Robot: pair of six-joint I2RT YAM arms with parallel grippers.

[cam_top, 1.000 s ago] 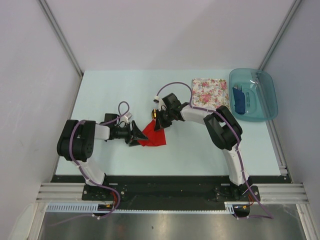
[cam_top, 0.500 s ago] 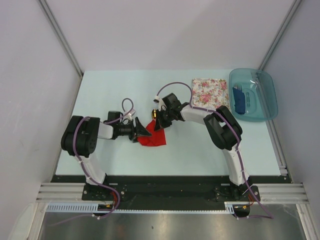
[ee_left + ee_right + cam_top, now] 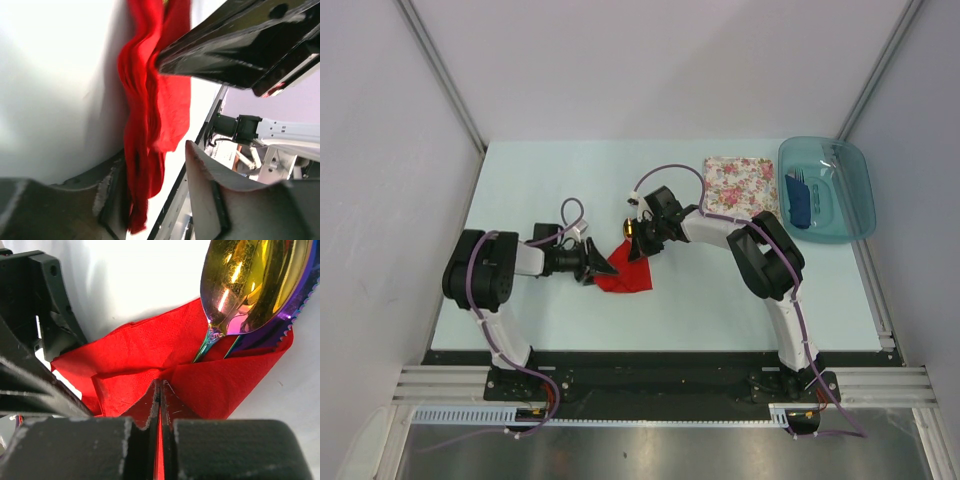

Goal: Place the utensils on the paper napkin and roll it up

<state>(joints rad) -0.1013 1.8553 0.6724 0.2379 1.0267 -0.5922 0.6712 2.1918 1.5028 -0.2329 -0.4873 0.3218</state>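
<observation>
Starting with the pale surface point(image 3: 520, 180): most of the action sits in the middle, while the teal tray point(image 3: 855, 200) and the floral napkin point(image 3: 742, 186) are off at the far right, well apart from it all. Both arms reach inward and meet at the paper napkin point(image 3: 625, 275), which lies crumpled and half folded over between them. The left end effector point(image 3: 608, 267) comes in from the left with its fingers partly spread. In its wrist view a loose red fold hangs in the gap, touching one finger at most, so nothing's clamped there as far as I can tell. The right end effector point(image 3: 160, 385) is squeezed fully together on the napkin's far part, and a sliver of red shows in the slit between its fingers, so I'd say it's pinching the paper. The utensils point(image 3: 250, 280) poke out just past it, gold spoon head first, with a purple serrated edge beside it and the handles hidden under the red. Their long axis seems to run roughly far to near, so the left end effector sits crosswise to it, and I'd guess that's the one to push the roll across.
</observation>
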